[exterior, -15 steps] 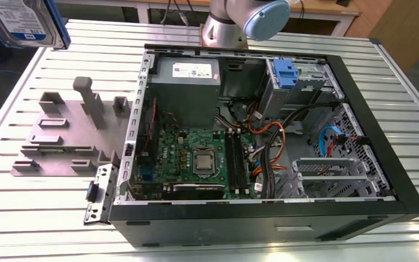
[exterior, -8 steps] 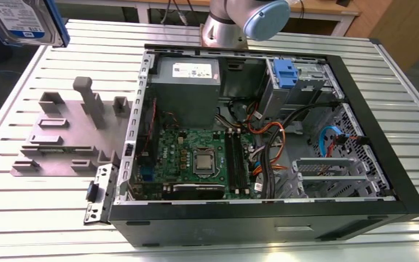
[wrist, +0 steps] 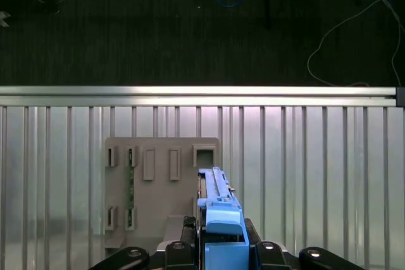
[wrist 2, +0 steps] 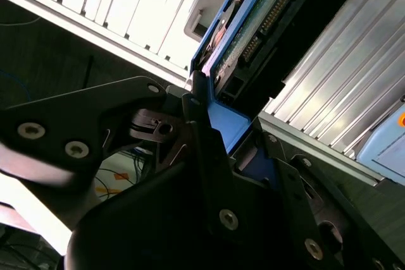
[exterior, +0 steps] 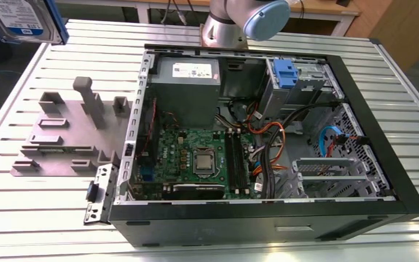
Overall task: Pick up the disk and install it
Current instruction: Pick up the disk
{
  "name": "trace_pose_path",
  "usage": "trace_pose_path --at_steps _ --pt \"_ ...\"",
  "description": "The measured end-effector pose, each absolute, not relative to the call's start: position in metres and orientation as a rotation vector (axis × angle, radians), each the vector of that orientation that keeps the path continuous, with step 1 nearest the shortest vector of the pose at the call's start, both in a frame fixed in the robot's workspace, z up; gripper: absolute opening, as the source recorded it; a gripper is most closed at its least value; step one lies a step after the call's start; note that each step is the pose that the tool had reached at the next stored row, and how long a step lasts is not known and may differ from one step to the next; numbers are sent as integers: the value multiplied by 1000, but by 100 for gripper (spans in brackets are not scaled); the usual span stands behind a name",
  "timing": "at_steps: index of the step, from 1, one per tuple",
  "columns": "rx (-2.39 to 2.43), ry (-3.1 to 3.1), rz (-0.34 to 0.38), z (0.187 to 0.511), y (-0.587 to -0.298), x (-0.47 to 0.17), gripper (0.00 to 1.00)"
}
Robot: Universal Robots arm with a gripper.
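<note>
gripper (wrist: 223, 245) clenched on disk (wrist: 215, 188), blue carrier edge-on between jaws, so drive hangs clear for carrying. disk held above edge of grey holder block (wrist: 161, 184), off its slots. open computer case (exterior: 370, 109) beside block, well apart from disk. fingertip contact hidden behind carrier; disk cut off in exterior view.

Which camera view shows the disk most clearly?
The exterior view: the disk shows its labelled face and blue frame, though cropped at the corner. The second wrist view shows its circuit-board side obliquely; the first wrist view shows it edge-on.
</note>
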State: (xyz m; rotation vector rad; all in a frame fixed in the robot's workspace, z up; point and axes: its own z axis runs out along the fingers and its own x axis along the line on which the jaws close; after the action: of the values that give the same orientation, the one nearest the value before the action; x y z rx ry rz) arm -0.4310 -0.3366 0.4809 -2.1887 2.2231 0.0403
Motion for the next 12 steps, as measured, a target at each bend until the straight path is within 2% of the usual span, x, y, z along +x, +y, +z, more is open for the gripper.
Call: trace_pose_path --at_steps 12 --pt "-2189 2223 40 486 -337 -431 37"
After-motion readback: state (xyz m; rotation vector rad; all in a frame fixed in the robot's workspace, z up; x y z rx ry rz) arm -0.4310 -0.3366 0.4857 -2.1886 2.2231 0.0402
